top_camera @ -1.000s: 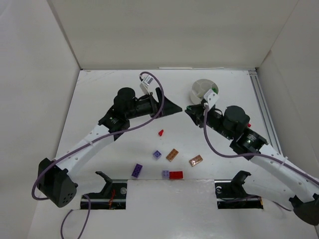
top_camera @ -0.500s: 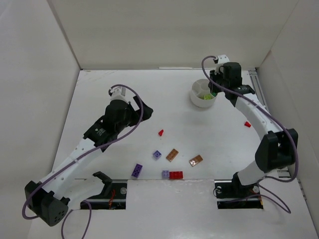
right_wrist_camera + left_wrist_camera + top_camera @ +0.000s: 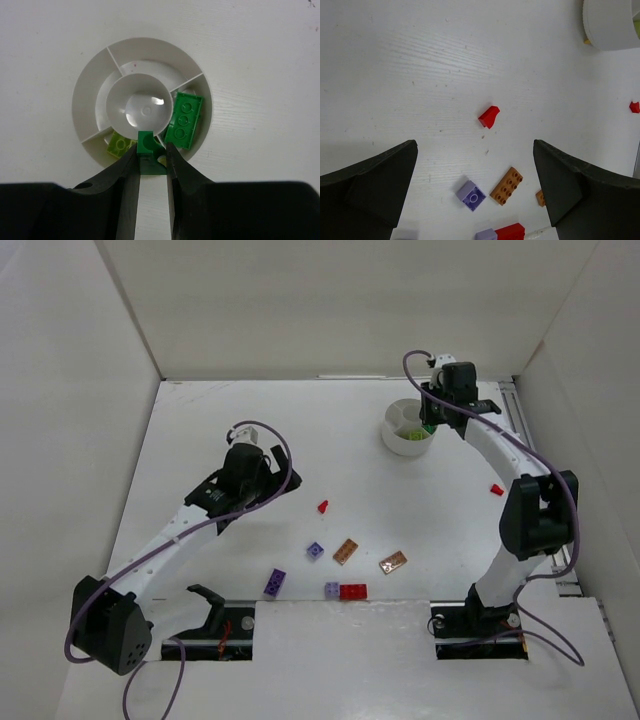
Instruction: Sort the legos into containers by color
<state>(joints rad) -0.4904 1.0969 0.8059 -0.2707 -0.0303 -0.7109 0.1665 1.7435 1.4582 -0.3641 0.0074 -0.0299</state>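
Green studded brick being pinched by the right pincer over a glossy white dish, lime brick lying inside, left pincer gaping wide, empty, above a red brick.

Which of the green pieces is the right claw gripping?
The small dark green brick pinched in the right claw, over the white dish; the larger green plate and the lime brick lie loose in its compartments.
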